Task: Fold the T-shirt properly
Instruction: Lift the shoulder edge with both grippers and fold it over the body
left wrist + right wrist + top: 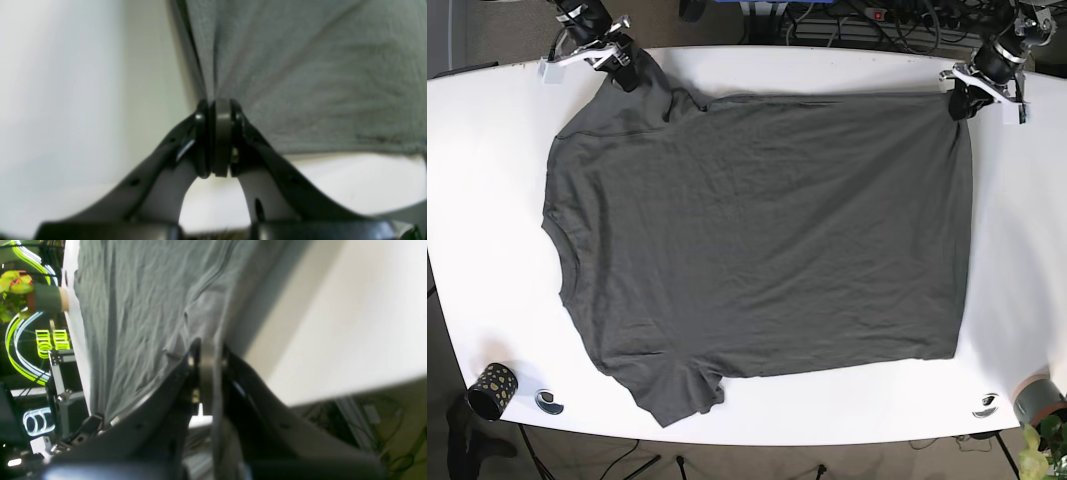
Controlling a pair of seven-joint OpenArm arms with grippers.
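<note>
Both my claws pinching shirt cloth, left claw on hem corner, right claw on sleeve, grey T-shirt spread flat mid-frame on white table.

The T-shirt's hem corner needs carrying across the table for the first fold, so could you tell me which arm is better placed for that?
Probably the left. The left gripper is already shut on the T-shirt at its hem corner, while the right gripper is shut on the sleeve at the opposite end.
</note>
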